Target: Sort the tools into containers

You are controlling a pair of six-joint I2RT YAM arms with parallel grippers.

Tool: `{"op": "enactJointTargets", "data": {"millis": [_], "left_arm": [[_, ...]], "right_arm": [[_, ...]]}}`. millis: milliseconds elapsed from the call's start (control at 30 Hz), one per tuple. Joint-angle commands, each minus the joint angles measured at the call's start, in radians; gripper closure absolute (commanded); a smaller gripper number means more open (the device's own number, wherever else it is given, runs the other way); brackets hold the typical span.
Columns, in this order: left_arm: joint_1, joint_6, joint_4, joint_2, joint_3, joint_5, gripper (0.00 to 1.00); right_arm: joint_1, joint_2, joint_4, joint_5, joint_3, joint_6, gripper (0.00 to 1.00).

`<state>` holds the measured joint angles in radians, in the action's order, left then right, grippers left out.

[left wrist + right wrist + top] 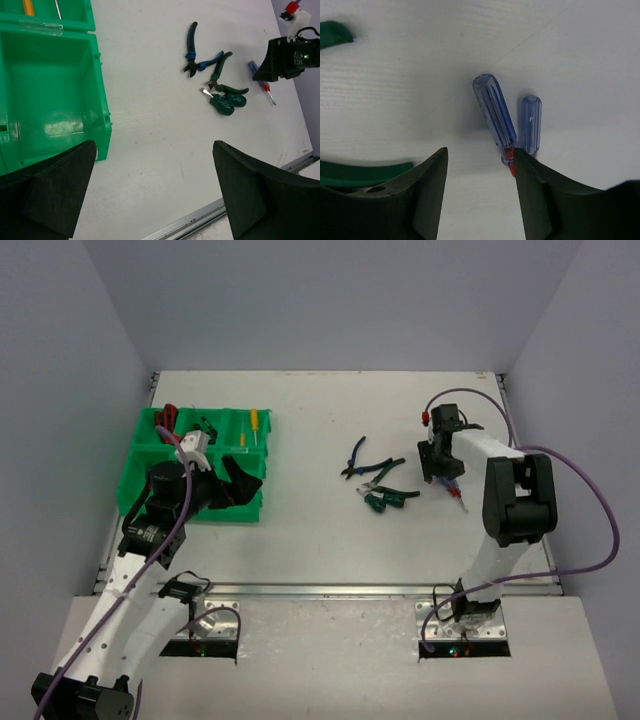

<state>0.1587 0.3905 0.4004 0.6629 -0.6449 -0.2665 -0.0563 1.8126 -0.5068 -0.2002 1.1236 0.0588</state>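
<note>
The green bin tray stands at the left and holds red-handled pliers, a black tool and two yellow screwdrivers. My left gripper is open and empty, hovering at the tray's near right edge. Blue-handled cutters and green-handled pliers lie mid-table, and also show in the left wrist view. My right gripper is half open and closing, low over two blue-handled screwdrivers lying side by side. Its right finger covers their shafts.
A metal rail runs along the table's near edge. Grey walls close in the left, right and back. A green handle tip and a green handle lie left of the right gripper.
</note>
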Motion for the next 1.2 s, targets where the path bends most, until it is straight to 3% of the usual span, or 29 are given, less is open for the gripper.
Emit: {"op": "enactJointTargets", "data": {"millis": [0,133,433,533,633,867,1000,1100,1167], "left_arm": [[0.022,-0.015,-0.038,-0.018,-0.033,-0.010,0.00],[0.025,-0.016,-0.042,-0.011,-0.032,-0.024,0.00],[0.025,-0.019,-0.044,0.017,-0.035,-0.033,0.00],[0.025,-0.021,-0.044,0.026,-0.037,-0.033,0.00],[0.025,-0.018,-0.046,0.032,-0.038,-0.036,0.00],[0.025,0.002,-0.101,0.046,-0.033,-0.145,0.00],[0.025,0.184,-0.341,0.067,0.044,-0.369,0.00],[0.028,0.404,-0.776,0.103,0.159,-0.525,0.00],[0.053,0.547,-1.046,0.151,0.195,-0.547,0.00]], "right_arm": [[-0.003,0.060,0.028,-0.033,0.079,-0.050,0.47],[-0.003,0.110,0.036,-0.094,0.107,-0.051,0.52],[-0.011,0.116,0.068,0.081,0.093,-0.049,0.61],[-0.021,0.119,0.071,0.128,0.090,-0.033,0.77],[-0.042,0.109,0.074,0.141,0.090,-0.020,1.00],[-0.075,-0.100,0.089,0.185,0.068,0.035,1.00],[-0.141,-0.320,0.146,0.437,-0.007,0.096,1.00],[-0.191,-0.394,0.236,0.774,-0.072,0.166,1.00],[-0.228,-0.463,0.475,1.058,-0.184,0.278,1.00]]}}
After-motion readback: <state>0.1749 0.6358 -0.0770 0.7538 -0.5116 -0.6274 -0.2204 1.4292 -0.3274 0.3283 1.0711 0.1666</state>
